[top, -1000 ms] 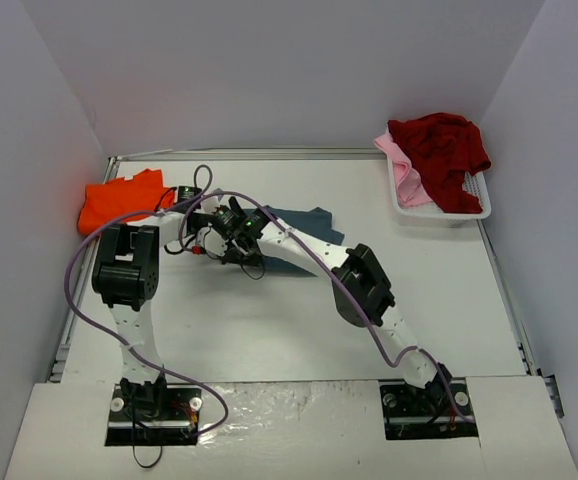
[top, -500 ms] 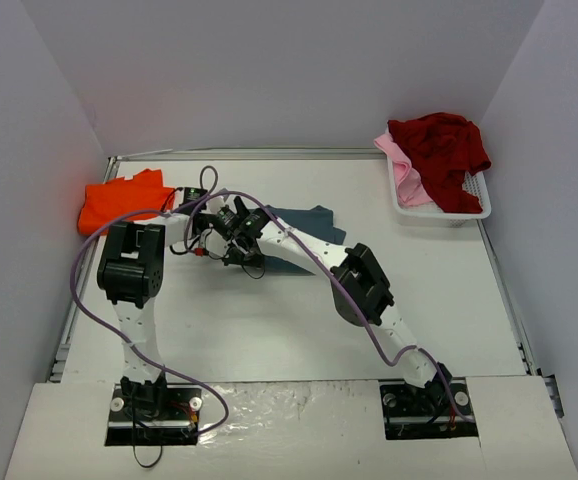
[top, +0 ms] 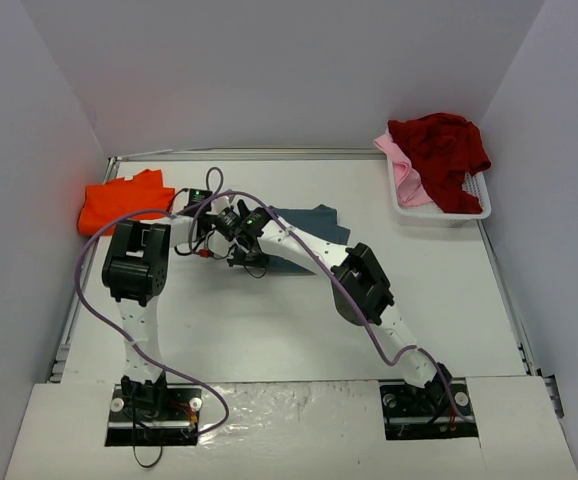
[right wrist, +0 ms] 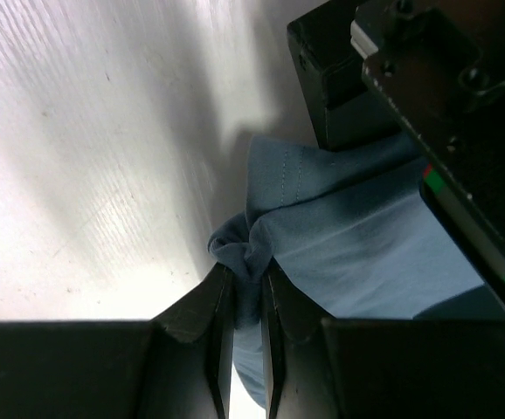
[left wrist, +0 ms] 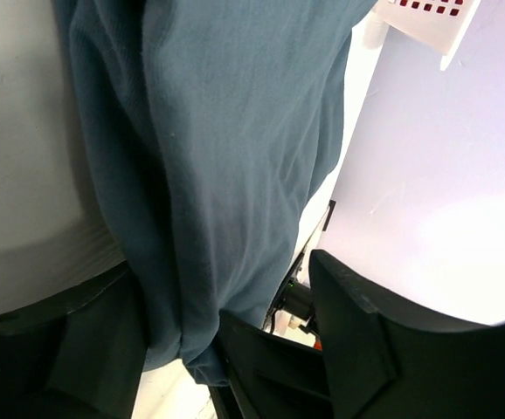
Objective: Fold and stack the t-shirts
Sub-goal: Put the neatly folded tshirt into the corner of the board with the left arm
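The slate blue-grey t-shirt (top: 304, 224) lies bunched at the table's middle back. My right gripper (top: 235, 228) reaches over to its left end and is shut on a bunched fold of it (right wrist: 251, 249), low over the table. My left gripper (top: 212, 214) is right beside it. In the left wrist view its jaws stand wide apart (left wrist: 224, 266), with the blue-grey cloth (left wrist: 226, 131) hanging between them. The orange t-shirt (top: 119, 202) lies at the far left edge. The dark red t-shirt (top: 441, 145) and the pale pink one (top: 409, 178) lie heaped in the basket.
The white plastic basket (top: 454, 212) stands at the back right by the wall. Purple cables (top: 94, 250) loop around both arms. White walls close in the table on three sides. The two wrists are crowded together at the shirt's left end.
My left arm has shifted a little to the right, closer to the right gripper. The right gripper has moved slightly right with the cloth. The other shirts have not moved.
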Available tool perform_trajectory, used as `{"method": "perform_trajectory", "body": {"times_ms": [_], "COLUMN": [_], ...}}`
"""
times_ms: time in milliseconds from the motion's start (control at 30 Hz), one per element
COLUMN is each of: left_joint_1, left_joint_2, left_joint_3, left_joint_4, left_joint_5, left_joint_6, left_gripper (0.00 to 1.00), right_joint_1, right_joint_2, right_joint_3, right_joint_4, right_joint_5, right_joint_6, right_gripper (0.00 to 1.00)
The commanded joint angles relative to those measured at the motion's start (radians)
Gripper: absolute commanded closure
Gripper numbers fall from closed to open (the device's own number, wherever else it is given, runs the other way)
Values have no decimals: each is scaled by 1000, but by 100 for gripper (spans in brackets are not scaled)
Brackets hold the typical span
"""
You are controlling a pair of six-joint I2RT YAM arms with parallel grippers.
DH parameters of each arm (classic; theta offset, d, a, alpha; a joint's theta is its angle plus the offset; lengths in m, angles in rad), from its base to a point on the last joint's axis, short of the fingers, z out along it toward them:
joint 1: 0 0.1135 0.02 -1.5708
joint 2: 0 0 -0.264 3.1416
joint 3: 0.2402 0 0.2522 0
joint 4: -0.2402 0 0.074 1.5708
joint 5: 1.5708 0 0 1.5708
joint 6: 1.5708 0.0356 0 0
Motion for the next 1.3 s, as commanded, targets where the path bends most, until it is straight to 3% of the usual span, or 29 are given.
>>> {"method": "perform_trajectory", "body": {"times_ms": [0,267,400,433,533,567,633,667,733,767,900,1133,1233,1267], "left_joint_1": [-45,-54,-57,-59,-59,-59,-59,-57,-57,-57,-51,-13,10,16], "left_joint_2": [15,29,35,37,46,49,50,49,52,53,58,55,50,47], "left_joint_3": [-13,-18,-19,-19,-12,-9,2,7,19,29,54,97,115,119], "left_joint_4": [77,117,151,154,154,154,141,128,67,55,-32,-159,-214,-231], "left_joint_5": [41,59,74,77,90,94,97,96,87,85,71,62,47,41], "left_joint_6": [-47,-73,-90,-90,-90,-88,-70,-56,-23,3,66,186,237,248], "left_gripper": [36,39,64,77,97,98,98,98,98,98,98,98,98,98], "right_joint_1": [14,14,14,14,15,15,18,20,18,20,23,-11,-126,-217], "right_joint_2": [3,4,9,11,17,18,14,8,-19,-31,-126,-425,-546,-592], "right_joint_3": [79,106,106,108,112,111,94,86,57,46,-33,-363,-478,-493], "right_joint_4": [57,46,46,46,45,45,43,43,42,34,0,-55,-69,-78], "right_joint_5": [12,23,29,29,32,35,46,42,26,11,-24,-99,-130,-148], "right_joint_6": [34,34,33,34,39,37,28,25,19,13,-21,-118,-154,-171], "right_gripper": [100,100,100,100,98,73,54,39,32,9,0,0,0,0]}}
